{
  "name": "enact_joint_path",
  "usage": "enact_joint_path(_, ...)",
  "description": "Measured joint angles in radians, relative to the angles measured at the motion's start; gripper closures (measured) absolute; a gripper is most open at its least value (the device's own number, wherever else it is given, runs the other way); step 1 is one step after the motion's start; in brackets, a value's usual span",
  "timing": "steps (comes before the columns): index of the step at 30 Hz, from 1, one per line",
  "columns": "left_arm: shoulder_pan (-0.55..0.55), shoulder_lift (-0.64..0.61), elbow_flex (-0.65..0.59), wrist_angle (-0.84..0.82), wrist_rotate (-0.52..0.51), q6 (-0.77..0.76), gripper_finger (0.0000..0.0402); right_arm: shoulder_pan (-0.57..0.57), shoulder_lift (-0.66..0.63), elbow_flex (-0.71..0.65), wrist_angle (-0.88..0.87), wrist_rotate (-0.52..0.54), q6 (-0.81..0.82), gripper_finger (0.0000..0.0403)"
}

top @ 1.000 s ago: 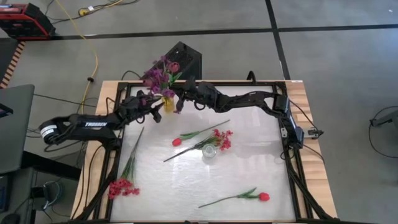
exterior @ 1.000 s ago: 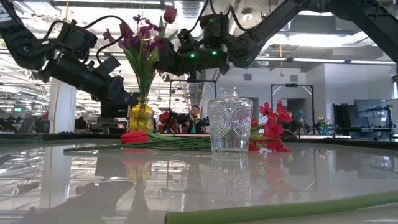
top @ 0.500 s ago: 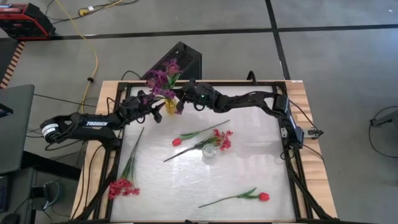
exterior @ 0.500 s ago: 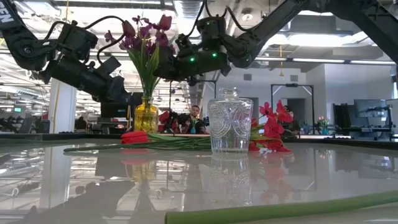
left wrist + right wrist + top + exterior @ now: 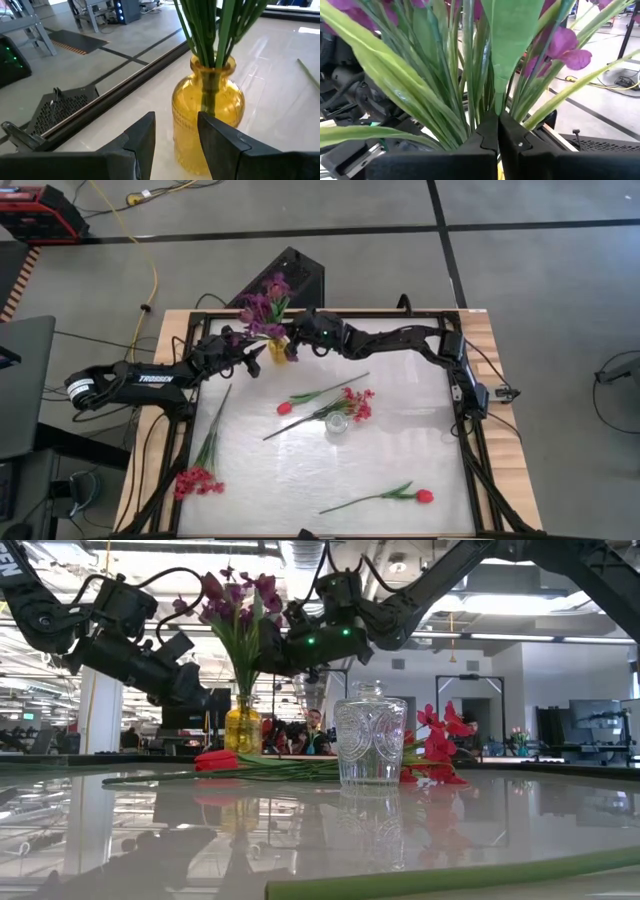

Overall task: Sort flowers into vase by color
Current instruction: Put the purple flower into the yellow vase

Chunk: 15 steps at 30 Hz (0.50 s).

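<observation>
Purple flowers (image 5: 260, 307) stand in a yellow vase (image 5: 273, 347) at the table's far edge — right gripper (image 5: 497, 131) pinching their stems, left gripper (image 5: 176, 134) parted just beside the vase.

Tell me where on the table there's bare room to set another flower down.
Free: the right side of the table, between the clear glass vase and the right rail, and the patch between the red cluster flower and the lone red tulip. Crowded: the far-left corner, where both grippers flank the yellow vase, and around the clear vase.
</observation>
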Motion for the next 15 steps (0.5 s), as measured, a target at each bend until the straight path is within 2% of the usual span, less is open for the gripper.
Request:
enact_joint_path(12, 0.000, 0.000, 0.000, -0.014, 0.000, 0.000, 0.0264, -0.016, 0.000, 0.000, -0.041, -0.004, -0.009, 0.0309)
enact_joint_path(15, 0.000, 0.000, 0.000, -0.014, 0.000, 0.000, 0.0264, -0.027, -0.012, -0.001, -0.092, -0.042, -0.009, 0.0290)
